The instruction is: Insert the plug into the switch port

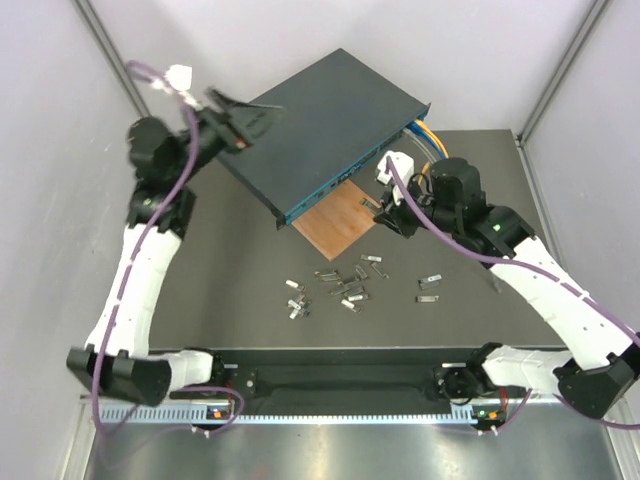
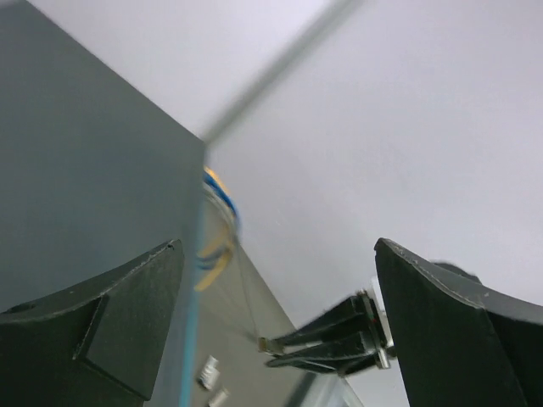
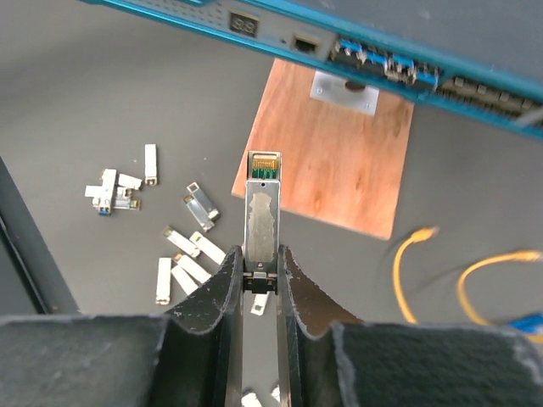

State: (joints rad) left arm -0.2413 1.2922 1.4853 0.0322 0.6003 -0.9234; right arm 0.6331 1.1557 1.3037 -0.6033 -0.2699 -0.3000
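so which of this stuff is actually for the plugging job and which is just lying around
For the job: plug, held in the right hand; switch with its row of ports.
Lying about: loose plugs; brown board; yellow and blue cables.

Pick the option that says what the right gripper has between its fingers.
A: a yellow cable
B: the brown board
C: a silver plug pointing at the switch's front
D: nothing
C: in the right wrist view the right gripper is shut on the silver plug, whose gold-tipped end points toward the row of sockets on the switch.
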